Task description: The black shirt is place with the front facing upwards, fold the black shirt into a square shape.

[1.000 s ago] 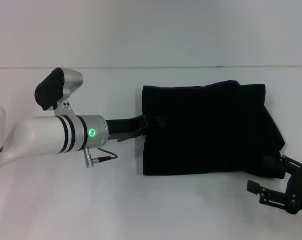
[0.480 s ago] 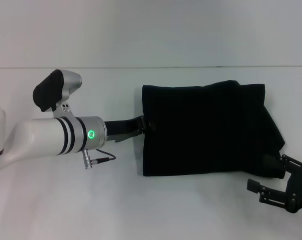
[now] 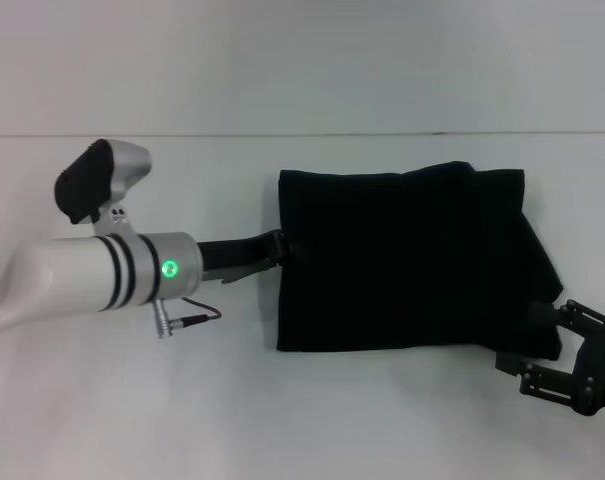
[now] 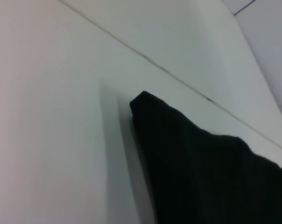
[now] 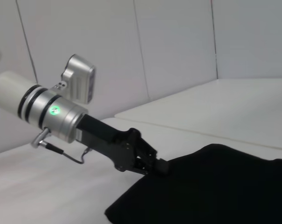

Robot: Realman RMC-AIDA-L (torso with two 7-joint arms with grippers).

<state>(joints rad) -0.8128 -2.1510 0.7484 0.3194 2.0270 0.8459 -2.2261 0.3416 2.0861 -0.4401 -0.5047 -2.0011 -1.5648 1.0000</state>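
Note:
The black shirt lies folded into a rough rectangle on the white table, right of centre. No print shows on it. My left gripper reaches in from the left and is shut on the shirt's left edge about halfway along. The right wrist view shows its fingers pinching the cloth. In the left wrist view only a corner of the shirt appears. My right gripper stands open at the shirt's near right corner, one finger by the cloth's edge and one above the bare table.
The white table runs back past a seam to a wall. A short cable hangs from my left wrist. Bare tabletop lies in front of the shirt and to its left.
My left arm has drawn back to the left, and the shirt's left edge has slid a little left with it. The right gripper has shifted slightly up toward the shirt's corner.

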